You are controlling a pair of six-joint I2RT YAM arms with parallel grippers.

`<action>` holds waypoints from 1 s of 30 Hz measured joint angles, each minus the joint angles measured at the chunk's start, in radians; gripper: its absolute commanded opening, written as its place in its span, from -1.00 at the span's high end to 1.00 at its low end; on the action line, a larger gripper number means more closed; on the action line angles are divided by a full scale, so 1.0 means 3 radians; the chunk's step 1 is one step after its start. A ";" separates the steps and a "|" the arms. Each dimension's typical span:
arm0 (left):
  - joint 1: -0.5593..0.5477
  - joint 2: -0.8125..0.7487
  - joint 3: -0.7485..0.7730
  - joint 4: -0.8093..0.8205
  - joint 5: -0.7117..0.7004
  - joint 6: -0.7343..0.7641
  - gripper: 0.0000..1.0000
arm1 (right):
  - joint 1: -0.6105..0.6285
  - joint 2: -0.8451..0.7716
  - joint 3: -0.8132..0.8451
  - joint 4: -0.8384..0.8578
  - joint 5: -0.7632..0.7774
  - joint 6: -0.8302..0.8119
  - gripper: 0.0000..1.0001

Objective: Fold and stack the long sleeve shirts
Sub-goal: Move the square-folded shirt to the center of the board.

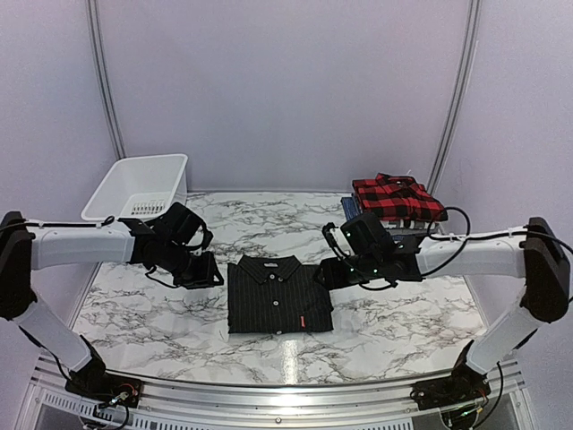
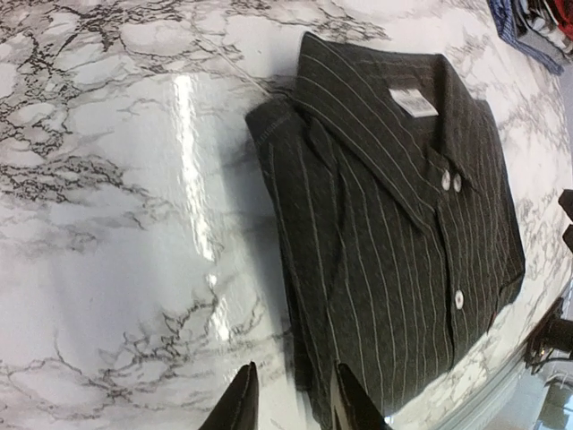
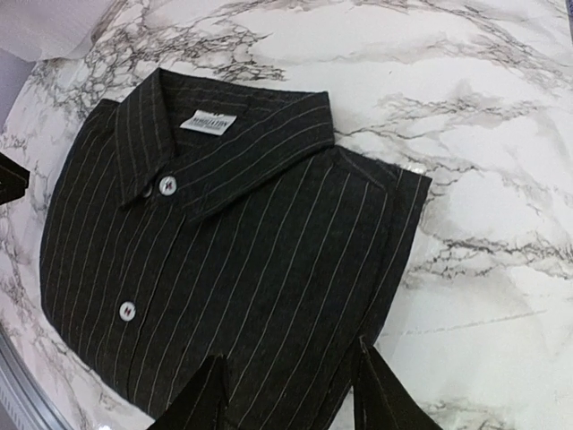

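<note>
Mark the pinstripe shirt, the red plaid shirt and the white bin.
black pinstripe shirt (image 1: 277,296): top external view, middle of folded front.
red plaid shirt (image 1: 397,197): top external view, top face on the stack.
white bin (image 1: 121,188): top external view, inner left wall.

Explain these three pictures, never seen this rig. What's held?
Two robot arms bolted to a marble table, each ending in a two-finger gripper. The wide picture is from a fixed camera above and behind them; the other two are from wrist cameras, each showing its own fingers at the bottom. A folded black pinstriped shirt lies in the middle, with the left gripper and right gripper at its sides, both open, holding nothing. Back right: a stack of folded shirts, red plaid shirt on top. Back left: a white bin.
</note>
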 measured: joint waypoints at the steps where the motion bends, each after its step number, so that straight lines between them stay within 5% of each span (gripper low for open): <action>1: 0.0043 0.0093 0.0029 0.0052 0.0020 0.0018 0.51 | -0.0046 0.0100 0.0055 0.0045 0.0000 -0.0017 0.15; 6: 0.0161 0.0561 0.0261 0.0336 0.0132 0.0109 0.58 | -0.0224 0.0623 0.0374 0.0182 -0.0013 -0.0100 0.15; 15: 0.0167 0.1059 0.0692 0.0660 0.0242 0.0187 1.00 | -0.0373 0.1067 0.0559 0.0322 -0.0018 -0.0155 0.14; 19: 0.0167 0.1156 0.0703 0.0680 0.0243 0.0195 1.00 | -0.0404 0.1202 0.0629 0.0332 -0.0019 -0.0170 0.38; 25: 0.0167 0.1195 0.0704 0.0685 0.0242 0.0195 1.00 | -0.0404 0.1250 0.0694 0.0343 -0.0032 -0.0214 1.00; 30: 0.0167 0.1195 0.0704 0.0687 0.0242 0.0195 1.00 | -0.0403 0.1249 0.0767 0.0337 -0.0041 -0.0229 1.00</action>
